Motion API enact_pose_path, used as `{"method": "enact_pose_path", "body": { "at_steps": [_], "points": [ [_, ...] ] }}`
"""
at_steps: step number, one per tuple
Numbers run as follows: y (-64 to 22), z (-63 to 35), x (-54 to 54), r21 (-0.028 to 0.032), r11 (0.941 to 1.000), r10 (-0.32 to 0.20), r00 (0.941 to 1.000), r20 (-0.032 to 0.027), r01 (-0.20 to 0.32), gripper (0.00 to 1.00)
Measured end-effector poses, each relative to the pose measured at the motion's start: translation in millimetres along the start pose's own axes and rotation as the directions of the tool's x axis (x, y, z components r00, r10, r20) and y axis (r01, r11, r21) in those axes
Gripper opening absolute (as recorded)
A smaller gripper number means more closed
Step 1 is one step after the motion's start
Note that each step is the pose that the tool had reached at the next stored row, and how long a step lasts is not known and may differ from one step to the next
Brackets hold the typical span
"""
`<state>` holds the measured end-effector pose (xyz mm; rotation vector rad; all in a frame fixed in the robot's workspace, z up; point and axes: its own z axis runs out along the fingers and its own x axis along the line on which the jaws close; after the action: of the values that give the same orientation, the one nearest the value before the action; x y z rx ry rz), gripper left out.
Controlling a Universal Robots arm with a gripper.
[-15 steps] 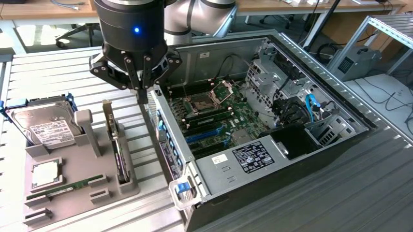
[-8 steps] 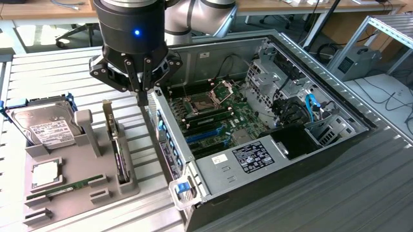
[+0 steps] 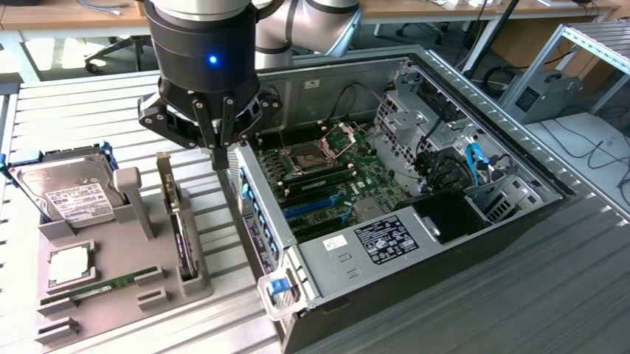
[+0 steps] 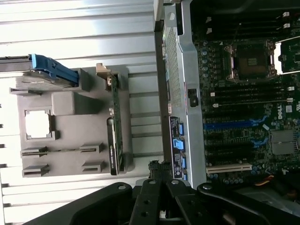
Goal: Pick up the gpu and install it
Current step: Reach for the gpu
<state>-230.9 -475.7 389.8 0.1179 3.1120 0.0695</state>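
The gpu point(image 3: 178, 221) is a slim dark card with a silvery bracket end. It stands on its long edge in a slot along the grey holder tray point(image 3: 113, 247), on the side nearest the computer case. In the wrist view the gpu point(image 4: 115, 129) stands in the tray point(image 4: 70, 122). My gripper point(image 3: 221, 158) hangs above the gap between the tray and the case wall, a little beyond the card's bracket end and higher than it. Its fingers are shut together with nothing between them. The wrist view has the gripper point(image 4: 158, 166) over that same gap.
On the tray are a silver hard drive point(image 3: 67, 193) in a blue frame, a square processor chip point(image 3: 69, 265) and a green memory stick point(image 3: 99, 287). The open computer case point(image 3: 295, 254) lies at the exterior view's right, its motherboard point(image 3: 335, 184) with blue slots exposed.
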Motion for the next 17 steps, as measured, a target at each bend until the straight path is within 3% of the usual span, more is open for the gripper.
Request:
{"method": "enact_pose_path", "body": {
  "at_steps": [17],
  "points": [
    [-18.0,1.4,-1.2,0.0001,1.0,0.0,1.0,-0.0001,0.0,0.11]
  ]
}}
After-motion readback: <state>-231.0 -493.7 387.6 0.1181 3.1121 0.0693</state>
